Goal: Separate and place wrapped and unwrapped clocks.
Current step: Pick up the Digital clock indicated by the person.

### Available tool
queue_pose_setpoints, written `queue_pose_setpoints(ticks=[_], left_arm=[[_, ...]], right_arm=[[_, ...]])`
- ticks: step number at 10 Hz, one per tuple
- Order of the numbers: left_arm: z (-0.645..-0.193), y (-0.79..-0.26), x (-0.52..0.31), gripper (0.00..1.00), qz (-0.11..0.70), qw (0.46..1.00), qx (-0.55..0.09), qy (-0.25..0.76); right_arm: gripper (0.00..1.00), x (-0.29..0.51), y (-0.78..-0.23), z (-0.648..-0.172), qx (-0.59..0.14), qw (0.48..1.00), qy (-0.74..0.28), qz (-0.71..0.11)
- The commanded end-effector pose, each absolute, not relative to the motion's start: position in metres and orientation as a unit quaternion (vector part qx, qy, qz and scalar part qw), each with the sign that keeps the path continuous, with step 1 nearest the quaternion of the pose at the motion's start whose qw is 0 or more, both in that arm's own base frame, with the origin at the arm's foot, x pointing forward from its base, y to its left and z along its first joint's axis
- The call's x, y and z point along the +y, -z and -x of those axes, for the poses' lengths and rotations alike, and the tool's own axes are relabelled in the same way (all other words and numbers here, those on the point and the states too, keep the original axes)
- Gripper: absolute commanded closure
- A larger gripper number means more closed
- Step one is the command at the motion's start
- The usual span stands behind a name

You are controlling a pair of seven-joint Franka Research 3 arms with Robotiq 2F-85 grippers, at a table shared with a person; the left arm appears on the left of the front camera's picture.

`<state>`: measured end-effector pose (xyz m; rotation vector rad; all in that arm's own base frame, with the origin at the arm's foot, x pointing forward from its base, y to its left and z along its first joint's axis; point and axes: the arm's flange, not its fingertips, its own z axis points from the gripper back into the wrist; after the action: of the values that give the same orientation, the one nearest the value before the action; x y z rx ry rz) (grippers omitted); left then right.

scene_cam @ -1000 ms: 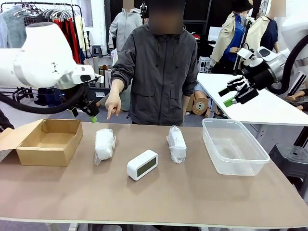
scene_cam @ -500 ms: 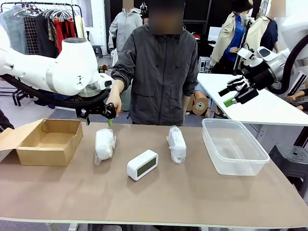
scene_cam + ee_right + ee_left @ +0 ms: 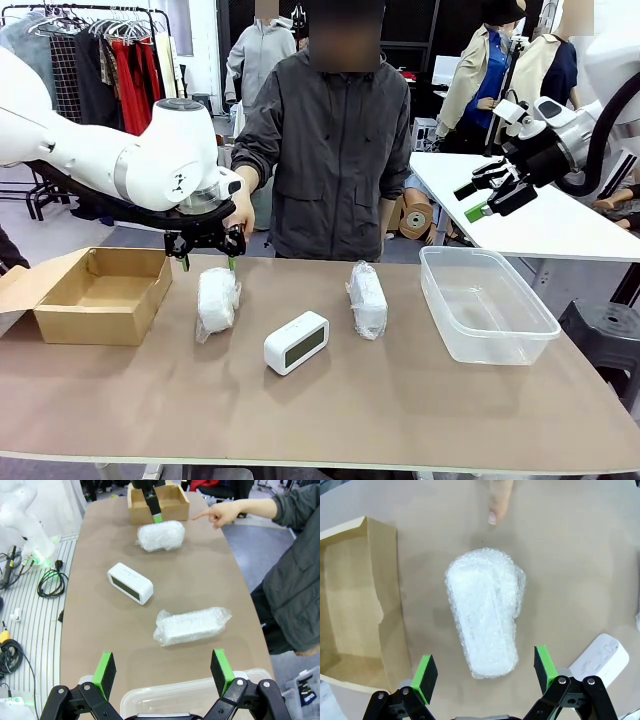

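Over the table point(image 3: 420, 400), far left, the wide-open, empty left gripper point(image 3: 209, 262) hovers above a wrapped clock point(image 3: 217, 298), apparently needing descent and closure.

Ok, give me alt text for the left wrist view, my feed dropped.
The open left gripper hangs over a wrapped clock on the table, green pads either side of its near end. A person's finger points at it from the top edge; a cardboard box lies at left, the bare clock at lower right.

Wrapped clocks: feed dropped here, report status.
Left hand open, above left bundle. Right hand open, raised near tub. Person's finger pointing just beyond it.
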<state>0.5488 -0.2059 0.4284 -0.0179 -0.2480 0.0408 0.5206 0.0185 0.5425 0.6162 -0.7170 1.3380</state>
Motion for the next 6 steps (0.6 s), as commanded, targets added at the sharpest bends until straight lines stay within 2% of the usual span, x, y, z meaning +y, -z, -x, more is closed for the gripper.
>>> queue_pose_setpoints(ticks=[1,6], left_arm=[[-0.547,-0.434,-0.203,0.0,0.013,0.992,-0.126,-0.02],[-0.566,-0.416,-0.198,0.0,0.019,0.993,-0.116,-0.011]], right_arm=[[0.0,0.019,-0.543,-0.519,-0.321,0.683,-0.597,-0.273],[0.0,0.019,-0.543,-0.519,-0.321,0.683,-0.597,-0.273]])
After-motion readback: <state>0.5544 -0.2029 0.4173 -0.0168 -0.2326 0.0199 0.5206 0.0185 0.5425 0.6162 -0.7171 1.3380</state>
